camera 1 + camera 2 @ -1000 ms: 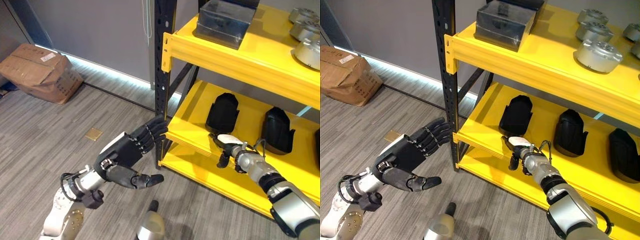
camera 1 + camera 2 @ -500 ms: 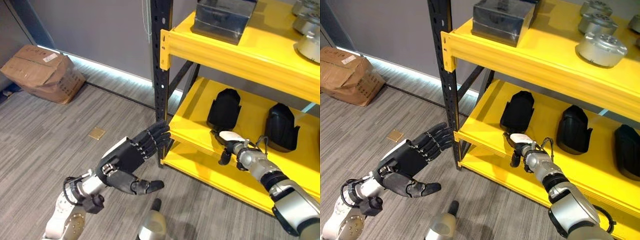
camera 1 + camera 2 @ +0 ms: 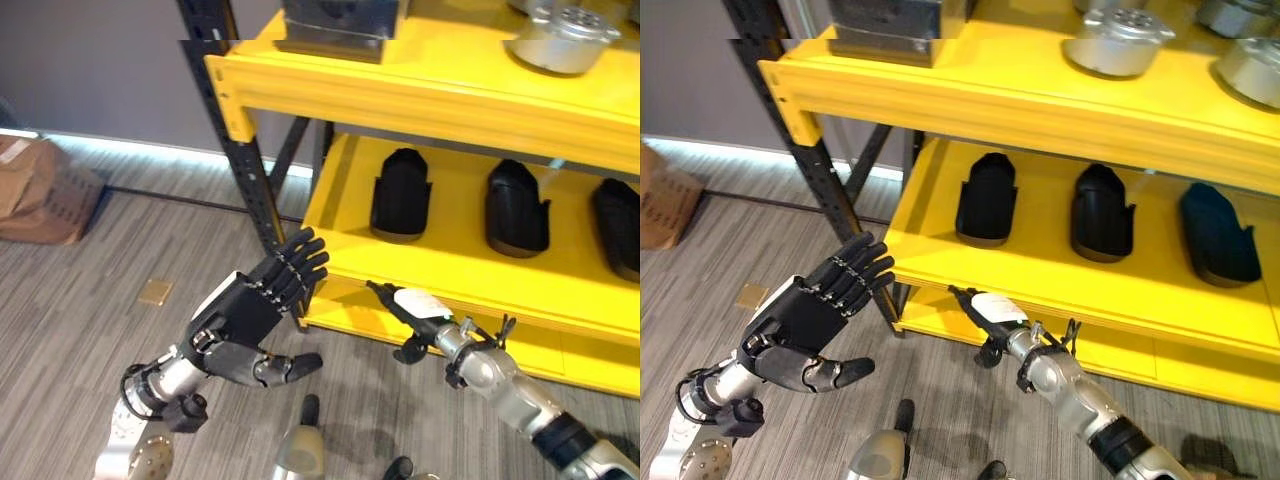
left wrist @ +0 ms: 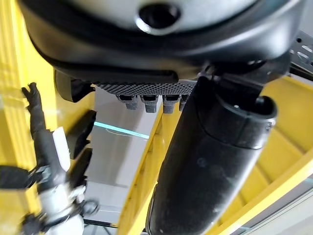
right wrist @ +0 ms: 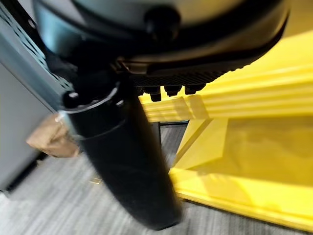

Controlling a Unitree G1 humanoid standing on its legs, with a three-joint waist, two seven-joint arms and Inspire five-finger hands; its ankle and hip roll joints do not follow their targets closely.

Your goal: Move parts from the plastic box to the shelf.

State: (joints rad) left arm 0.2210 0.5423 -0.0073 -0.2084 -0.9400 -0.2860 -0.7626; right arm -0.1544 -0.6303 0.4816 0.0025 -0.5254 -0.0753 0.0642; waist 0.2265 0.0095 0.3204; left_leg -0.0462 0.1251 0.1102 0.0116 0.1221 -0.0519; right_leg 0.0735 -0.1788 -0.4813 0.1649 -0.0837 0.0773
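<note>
- My left robot hand (image 3: 250,315) hangs out over the floor (image 3: 90,270), palm toward me, fingers spread straight and wide, thumb jutting sideways. It holds nothing.
- Just past those fingertips stands the dark upright post (image 3: 240,150) of the yellow shelf (image 3: 430,265). I judge the hand is kept this side of it so it does not foul the frame.
- My right robot hand (image 3: 412,305) sits just in front of the shelf's lower front edge, fingers stretched out flat, white back-of-hand cover up. It too holds no part.
- Beyond and above that hand, three black parts (image 3: 401,195) stand side by side on the middle level, spaced apart, set back from the lip where they will not slide off.
- Higher up, silver round parts (image 3: 1118,40) sit on the top level, with a dark box (image 3: 888,25) at its left end.
- A cardboard box (image 3: 40,190) lies on the floor, well off beyond my left robot hand.
- With both hands empty, I reckon I am between loads, and the next part must be fetched.
</note>
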